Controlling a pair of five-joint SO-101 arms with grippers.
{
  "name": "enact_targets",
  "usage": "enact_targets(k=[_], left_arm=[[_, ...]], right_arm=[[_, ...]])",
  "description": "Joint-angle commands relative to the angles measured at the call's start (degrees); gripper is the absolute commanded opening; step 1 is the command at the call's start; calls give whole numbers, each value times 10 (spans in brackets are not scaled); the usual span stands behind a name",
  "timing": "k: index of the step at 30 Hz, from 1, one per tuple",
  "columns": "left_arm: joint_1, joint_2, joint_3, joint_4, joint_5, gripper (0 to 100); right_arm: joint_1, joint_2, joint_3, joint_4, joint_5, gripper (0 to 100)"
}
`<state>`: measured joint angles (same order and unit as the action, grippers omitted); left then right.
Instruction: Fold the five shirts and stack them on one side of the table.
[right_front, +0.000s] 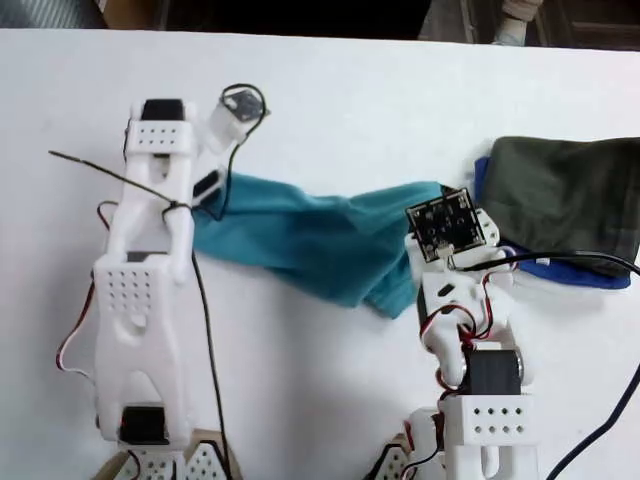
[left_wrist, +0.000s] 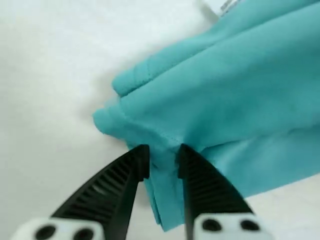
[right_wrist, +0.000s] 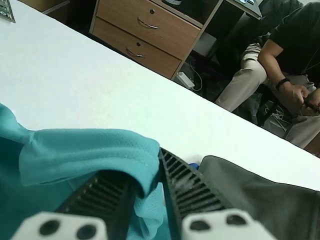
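1. Teal shirt (right_front: 310, 240) lies mid-table, drawn out lengthwise between the two arms.
2. Left gripper (left_wrist: 162, 159): jaws nearly together, pinching a bunched fold at one end of the teal shirt.
3. Right gripper (right_wrist: 148, 186): jaws clamped on the hem at the other end; cloth drapes over one finger.
4. Dark green shirt (right_front: 565, 190), folded, rests on a blue shirt (right_front: 565, 270) near the right edge of the table (right_front: 330, 90), just beside the right gripper.

The left end effector (left_wrist: 163, 154) grips a fold of the teal shirt (left_wrist: 240, 90).
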<state>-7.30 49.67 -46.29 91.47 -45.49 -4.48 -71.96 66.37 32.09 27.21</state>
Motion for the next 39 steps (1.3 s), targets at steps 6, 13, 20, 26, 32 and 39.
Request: enact_targets(k=[6, 13, 20, 26, 32, 39], left_arm=[[-1, -10, -140, 105, 5, 26], [-13, -26, -114, 108, 21, 31], [-10, 4, -46, 62, 51, 180], [-5, 38, -97, 62, 60, 179], [-1, 84, -122, 59, 57, 139], [0, 109, -197, 84, 61, 28]], right_arm=[[7, -7, -4, 1, -4, 21], [7, -10, -4, 1, -4, 21], [7, -8, -3, 1, -4, 21], [7, -7, -3, 1, -4, 21], [7, -8, -3, 1, -4, 21], [7, -7, -3, 1, -4, 21]])
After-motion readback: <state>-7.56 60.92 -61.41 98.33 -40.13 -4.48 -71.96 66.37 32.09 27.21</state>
